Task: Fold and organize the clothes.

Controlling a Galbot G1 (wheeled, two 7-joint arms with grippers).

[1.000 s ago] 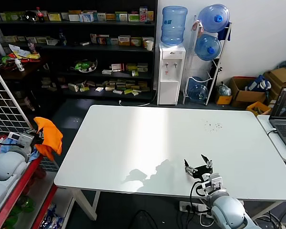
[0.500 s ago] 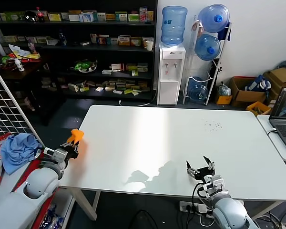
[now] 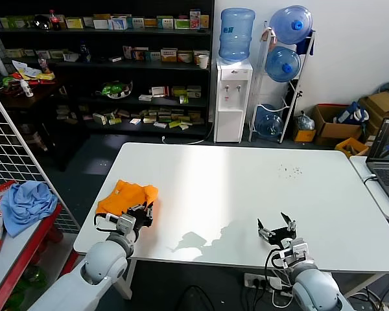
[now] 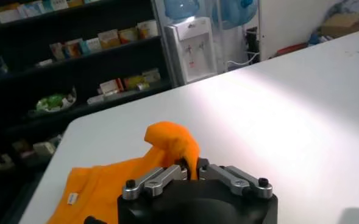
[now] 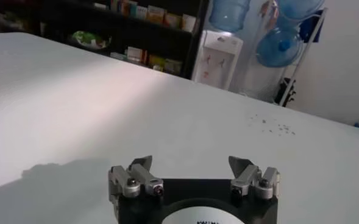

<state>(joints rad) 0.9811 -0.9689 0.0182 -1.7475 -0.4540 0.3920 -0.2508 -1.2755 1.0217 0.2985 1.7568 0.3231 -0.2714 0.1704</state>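
The shirt (image 3: pixel 124 197) lies crumpled at the bench's (image 3: pixel 246 188) left front corner, a fold pinched in the left end effector (image 3: pixel 141 214). Let go only once the cloth lies flat. Right end effector (image 3: pixel 277 230) hovers wide, well apart from the shirt.

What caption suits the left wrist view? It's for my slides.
Left gripper pinches a raised fold of the orange T-shirt on the white table.

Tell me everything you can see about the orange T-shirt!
The orange T-shirt is plain, soft and crumpled, with no print. It lies in a loose heap on the white table, near the robot's left edge. The left pincer is shut on a fold that stands up. A small tag shows near one edge.
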